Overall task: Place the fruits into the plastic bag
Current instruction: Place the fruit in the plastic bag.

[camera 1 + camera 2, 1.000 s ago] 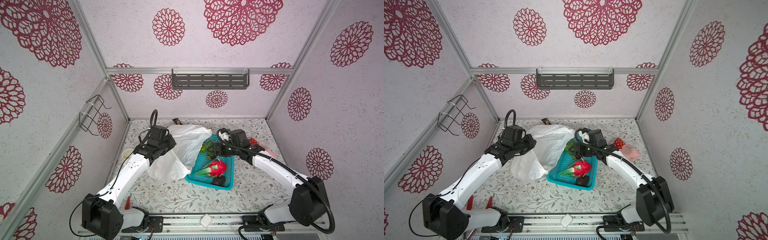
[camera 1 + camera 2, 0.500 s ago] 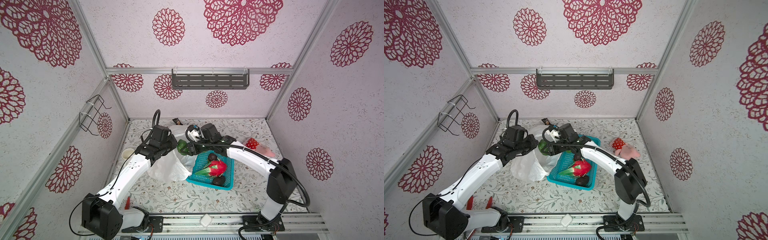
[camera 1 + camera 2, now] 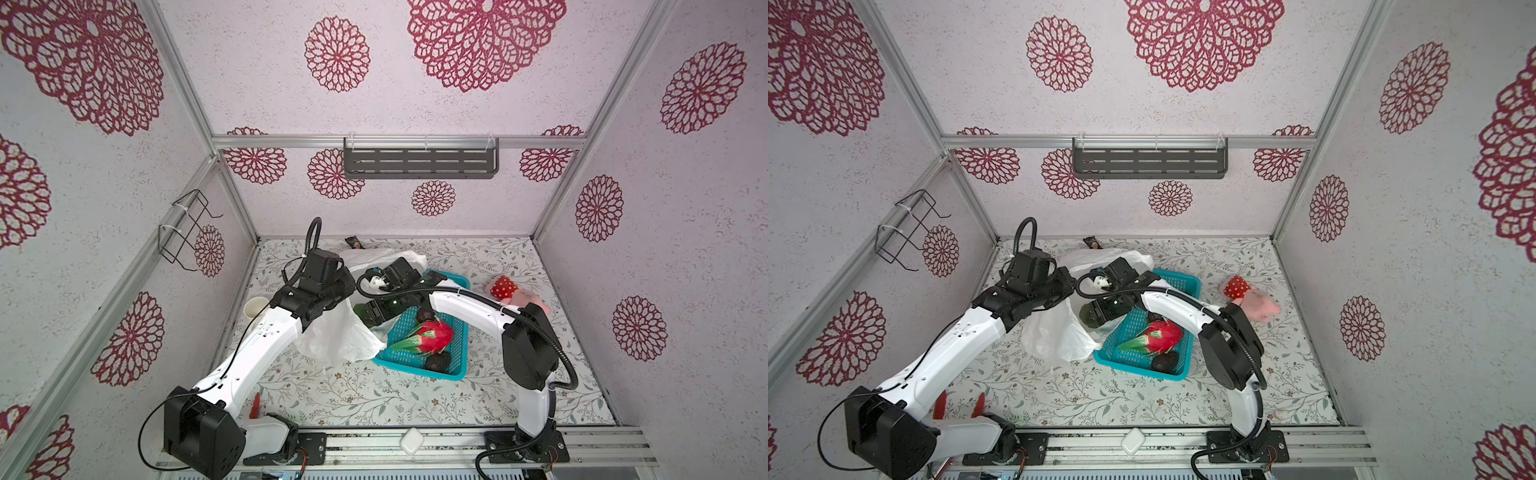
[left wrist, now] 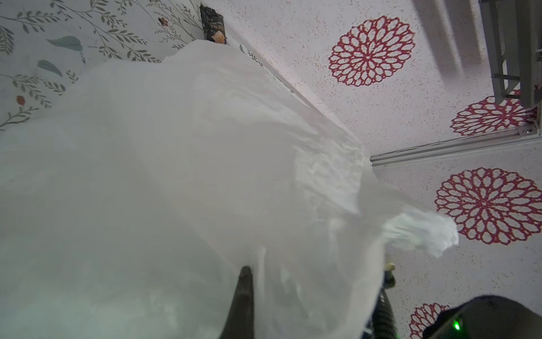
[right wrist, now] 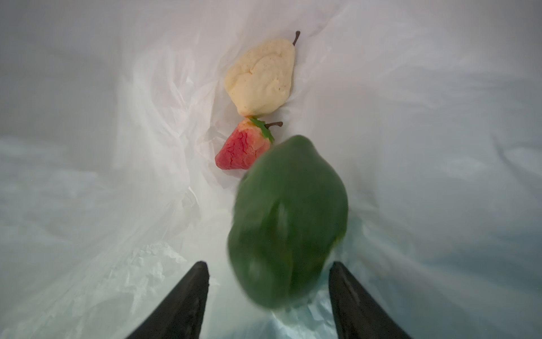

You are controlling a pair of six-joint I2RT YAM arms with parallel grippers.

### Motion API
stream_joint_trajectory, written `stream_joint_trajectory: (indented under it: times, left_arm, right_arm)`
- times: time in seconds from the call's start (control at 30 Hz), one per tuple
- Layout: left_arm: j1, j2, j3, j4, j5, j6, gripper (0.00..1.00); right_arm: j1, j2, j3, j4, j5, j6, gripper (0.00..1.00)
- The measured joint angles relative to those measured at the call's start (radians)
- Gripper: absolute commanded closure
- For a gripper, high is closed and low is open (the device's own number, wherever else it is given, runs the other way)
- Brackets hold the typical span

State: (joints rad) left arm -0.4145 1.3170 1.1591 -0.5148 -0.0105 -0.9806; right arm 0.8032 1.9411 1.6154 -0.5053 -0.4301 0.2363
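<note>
Room: pale walls with dark red flower medallions close in a desk [image 3: 374, 399] covered in a leafy sprig print.
Right arm: the right gripper [image 5: 268, 264] reaches into the bag mouth with its jaws spread. The green piece [image 5: 289, 223] sits between them, blurred and clear of at least one finger (it looks let go rather than held).
Left arm: the left gripper [image 3: 343, 286] is pressed together on a fold of the plastic bag [image 3: 340, 336], lifting that edge so the mouth stays up.
Already bagged: a pale pear [image 5: 261, 79] and a red fruit [image 5: 243, 149] lie deep in the film.
Waiting: the dragon fruit [image 3: 430, 334] and two avocados [image 3: 426, 315] [image 3: 436, 361] are in the teal basket [image 3: 457, 286], which touches the bag.
Handling: the bag is thin, limp and slippery, so pinch it at the rim or a handle loop. The fruits look light and firm. The glossy green one is probably slick, so I would grip it across its middle.
Bystander: a pink plush toy [image 3: 515, 291] lies well apart.
Writing: a dark packet [image 4: 214, 28] by the back wall carries pale print, too small to read with confidence.
</note>
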Motion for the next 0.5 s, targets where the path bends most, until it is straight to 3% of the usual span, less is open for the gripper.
stream_joint_trajectory:
  times: [0.27, 0.5]
  left_arm:
    - [0.000, 0.000, 0.000, 0.000, -0.003, 0.002, 1.00]
    - [0.000, 0.001, 0.000, 0.000, -0.003, 0.005, 1.00]
  right_arm:
    - [-0.002, -0.076, -0.074, 0.020, 0.044, 0.000, 0.27]
    - [-0.017, -0.299, -0.182, 0.108, 0.071, -0.024, 0.27]
